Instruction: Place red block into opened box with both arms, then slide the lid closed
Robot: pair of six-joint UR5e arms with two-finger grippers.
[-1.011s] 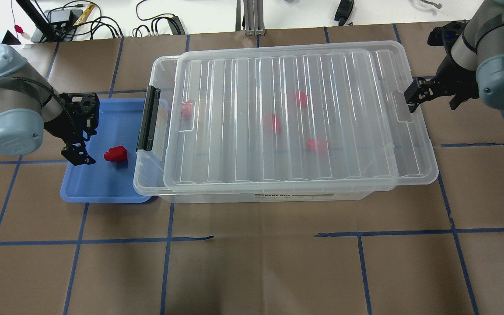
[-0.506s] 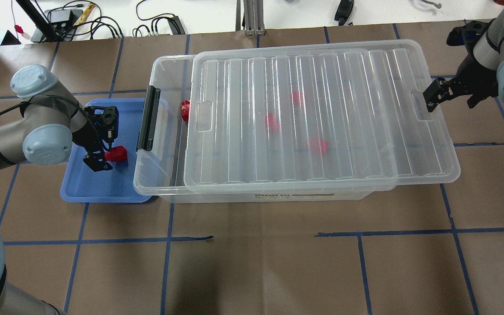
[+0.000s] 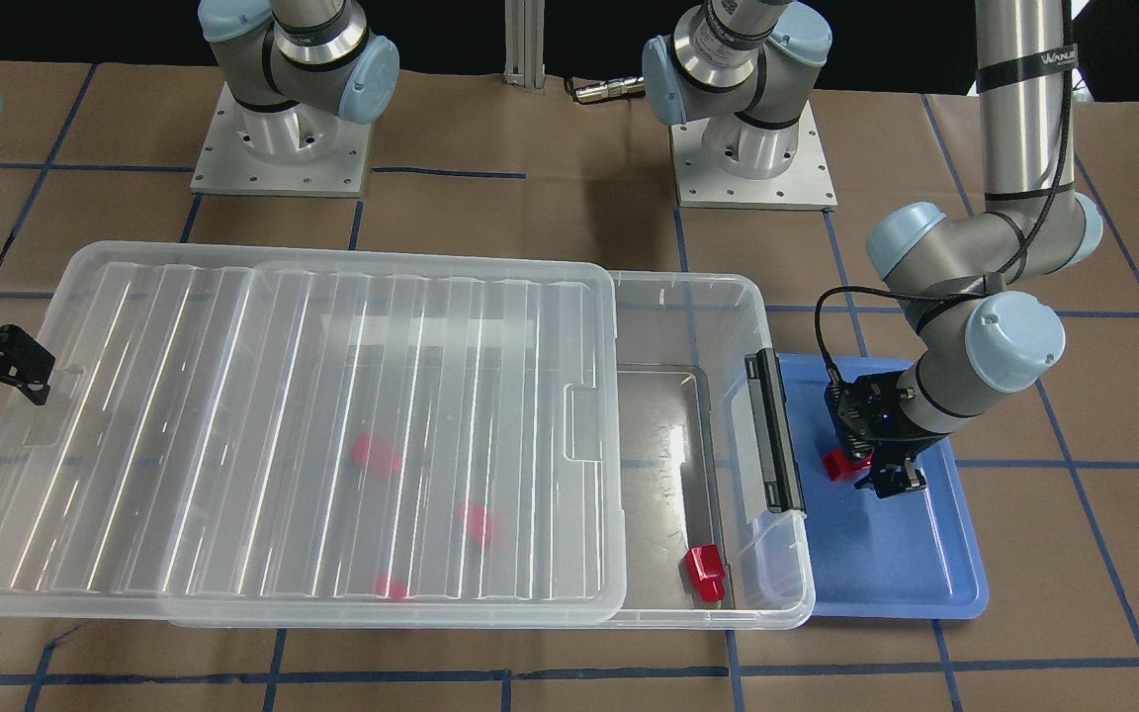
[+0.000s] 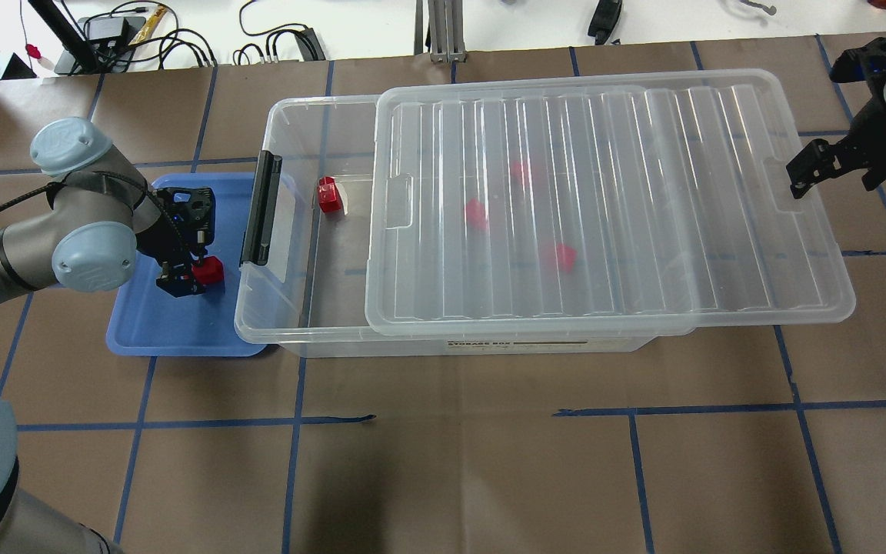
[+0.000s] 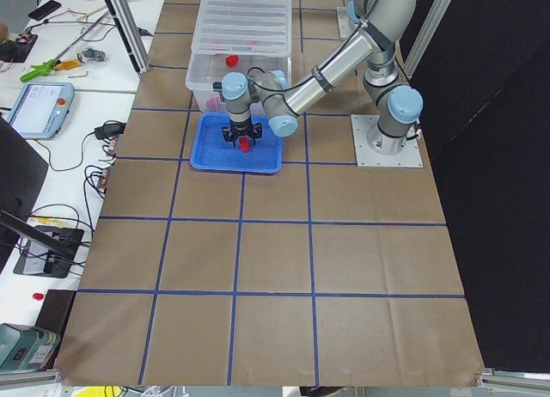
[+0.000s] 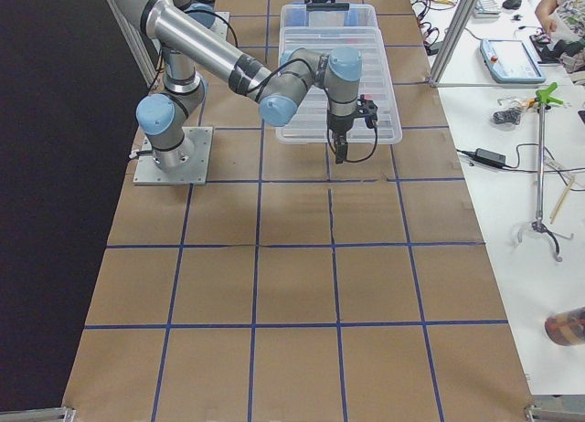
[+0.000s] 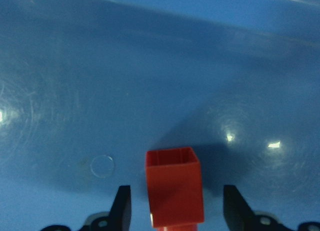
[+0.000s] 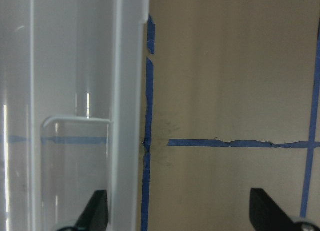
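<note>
The red block (image 7: pixel 174 183) — light, rigid, glossy and so judged slippery — is seen on the blue tray (image 4: pixel 143 331) between the left hand's (image 7: pixel 177 206) 2 spread, not-yet-touching fingers (image 7: pixel 122 206), and is best pinched across its flat boxy sides.

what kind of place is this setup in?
Likely a robotics lab workcell: arm base plates bolted to a table with a blue-tape grid, plus an adjacent bench holding a teach pendant and cables.

Red block (image 4: pixel 210 270): we see glossy red.
Tray (image 4: pixel 143 327): plain blue.
Box (image 4: pixel 289 138): clear, with black clip bar (image 4: pixel 260 209).
Lid (image 4: pixel 604 208): clear, ribbed.
Table (image 4: pixel 451 462): brown, blue gridlines.
</note>
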